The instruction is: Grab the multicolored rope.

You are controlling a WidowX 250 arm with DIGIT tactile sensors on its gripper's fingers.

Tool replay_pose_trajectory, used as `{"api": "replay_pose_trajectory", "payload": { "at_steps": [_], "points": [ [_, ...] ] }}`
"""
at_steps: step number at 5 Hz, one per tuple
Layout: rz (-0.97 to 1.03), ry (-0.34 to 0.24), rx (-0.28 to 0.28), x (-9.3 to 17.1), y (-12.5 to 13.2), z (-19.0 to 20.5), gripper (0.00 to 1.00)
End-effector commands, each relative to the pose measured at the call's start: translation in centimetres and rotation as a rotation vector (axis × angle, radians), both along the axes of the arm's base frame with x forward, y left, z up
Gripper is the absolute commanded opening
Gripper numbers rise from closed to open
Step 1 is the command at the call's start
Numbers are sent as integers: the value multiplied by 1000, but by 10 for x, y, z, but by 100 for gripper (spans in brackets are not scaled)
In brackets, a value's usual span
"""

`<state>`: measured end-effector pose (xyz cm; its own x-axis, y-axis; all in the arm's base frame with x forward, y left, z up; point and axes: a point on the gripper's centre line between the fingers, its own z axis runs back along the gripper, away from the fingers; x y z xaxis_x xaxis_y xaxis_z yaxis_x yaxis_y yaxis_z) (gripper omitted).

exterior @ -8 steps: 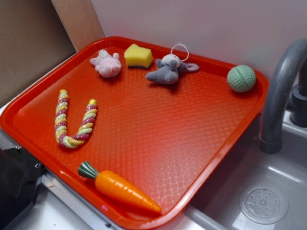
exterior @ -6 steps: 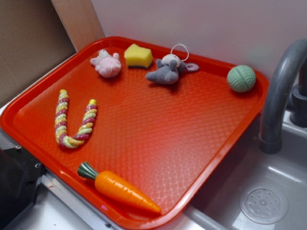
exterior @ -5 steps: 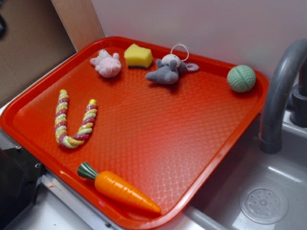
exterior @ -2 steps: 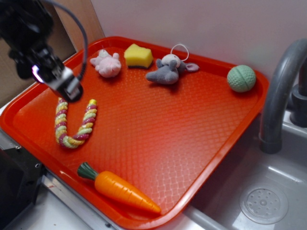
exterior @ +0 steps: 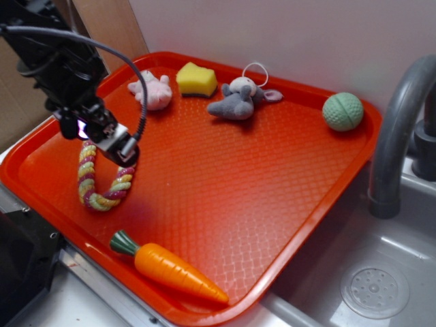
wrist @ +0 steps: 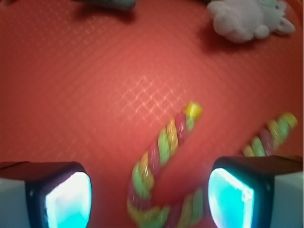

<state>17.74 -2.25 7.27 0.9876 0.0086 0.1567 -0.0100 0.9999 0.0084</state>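
The multicolored rope (exterior: 102,193), a U of yellow, pink and pale green strands, lies on the left part of the red tray (exterior: 272,197). My gripper (exterior: 101,139) hangs open just above the rope's two ends and hides them in the exterior view. Seen from the wrist, the rope (wrist: 164,147) runs between the two fingers, with its bend low in the frame. One lit pad (wrist: 69,199) stands left of it and the other (wrist: 230,197) stands over the rope's right leg. The gripper (wrist: 149,194) holds nothing.
An orange carrot (exterior: 170,267) lies at the tray's front edge. A pink plush (exterior: 153,90), a yellow sponge (exterior: 196,79), a grey mouse (exterior: 238,101) and a green ball (exterior: 343,111) line the far edge. A faucet (exterior: 395,136) and sink (exterior: 375,286) are on the right.
The arm has come in from the upper left and moved down and right until the gripper is over the rope. The rope and the other toys have not moved.
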Motion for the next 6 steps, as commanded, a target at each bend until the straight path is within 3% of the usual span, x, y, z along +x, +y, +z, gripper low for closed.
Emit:
{"api": "replay_pose_trajectory", "payload": {
  "at_steps": [1, 2, 3, 4, 6],
  "points": [
    [-20, -2, -74, 19, 11, -31, 100],
    [-19, 40, -113, 17, 13, -45, 100],
    [15, 84, -88, 16, 11, -57, 100],
    [55, 76, -27, 15, 10, -55, 0],
    [17, 59, 7, 16, 2, -59, 0]
  ]
}}
